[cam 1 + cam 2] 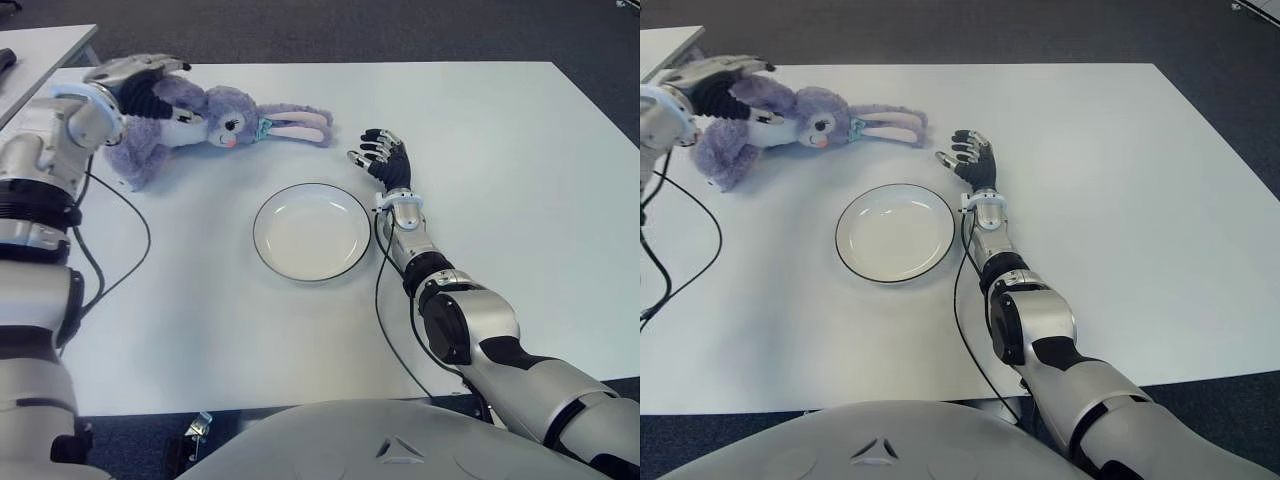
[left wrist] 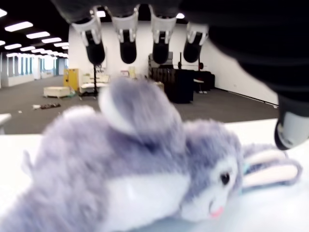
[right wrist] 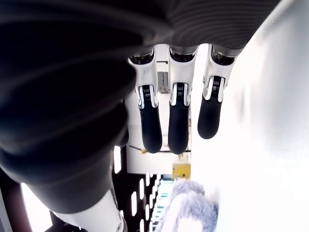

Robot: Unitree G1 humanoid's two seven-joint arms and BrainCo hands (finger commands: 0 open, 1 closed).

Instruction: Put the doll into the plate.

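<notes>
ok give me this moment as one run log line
left robot hand: open over doll | doll: lying on table | plate: empty | right robot hand: open beside plate

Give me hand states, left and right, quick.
Left hand: open, fingers spread over the purple plush bunny doll, not closed on it.
Right hand: open, holding nothing, beside the white round plate, on its right.

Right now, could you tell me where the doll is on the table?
The doll lies on its side at the table's far left, beyond the empty plate, with the left hand over its body, fingers open.
</notes>
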